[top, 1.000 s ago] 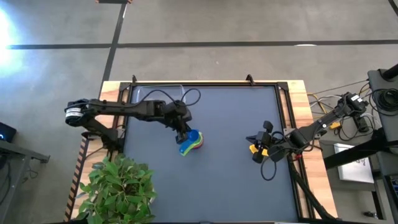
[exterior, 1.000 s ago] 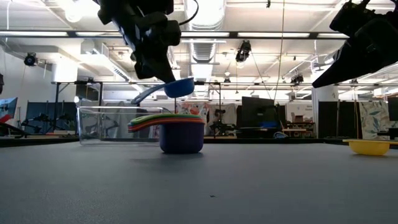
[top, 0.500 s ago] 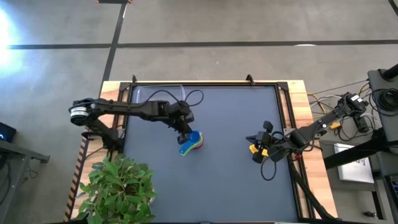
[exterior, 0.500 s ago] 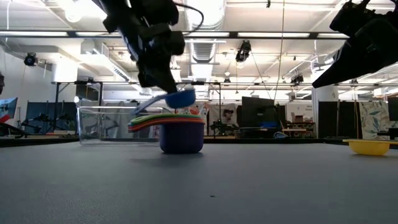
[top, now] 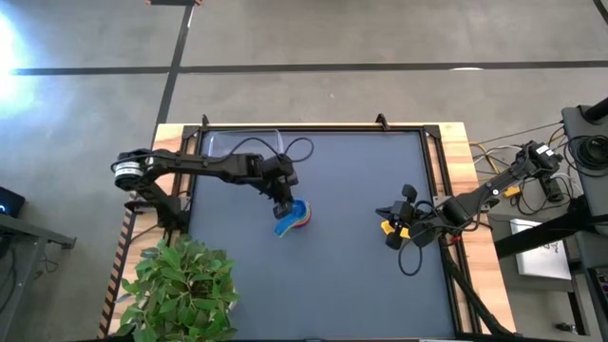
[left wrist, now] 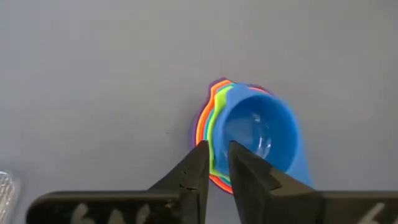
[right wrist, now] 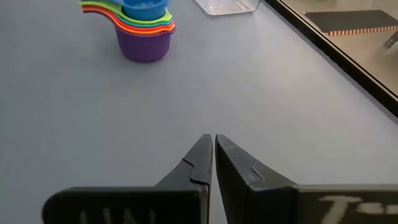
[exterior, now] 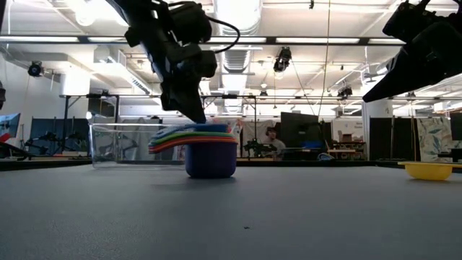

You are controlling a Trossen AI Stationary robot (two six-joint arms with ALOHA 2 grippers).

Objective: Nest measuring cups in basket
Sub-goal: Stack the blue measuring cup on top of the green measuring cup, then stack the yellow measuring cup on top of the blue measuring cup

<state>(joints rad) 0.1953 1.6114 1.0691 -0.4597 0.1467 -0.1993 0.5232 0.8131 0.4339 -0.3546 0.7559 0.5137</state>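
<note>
A stack of nested measuring cups [exterior: 211,148] stands on the dark table on its purple bottom cup [right wrist: 146,43], to the right of the clear basket [exterior: 123,144] and outside it. The blue cup [left wrist: 261,130] sits on top of the stack. My left gripper [left wrist: 216,155] reaches down over the stack. Its fingers stand a narrow gap apart astride the blue cup's rim. A yellow cup [exterior: 429,170] lies alone at the table's right. My right gripper [right wrist: 213,146] hovers shut beside it, holding nothing. My left gripper stands over the blue cup's rim [left wrist: 225,140] on the flank beside its handle, one finger inside the bowl and one outside, slanting down from the table's left. The cup rests nested in the stack. I cannot tell whether the fingers touch it.
The basket [top: 242,144] sits at the table's far left corner with a cable looping by it. A potted plant [top: 180,285] overhangs the near left edge. Bare table lies between the stack and the yellow cup [top: 389,228].
My left gripper has gone down toward the stack with the blue cup. The cup hung clear above the stack a second ago and now sits nested on top of it.
</note>
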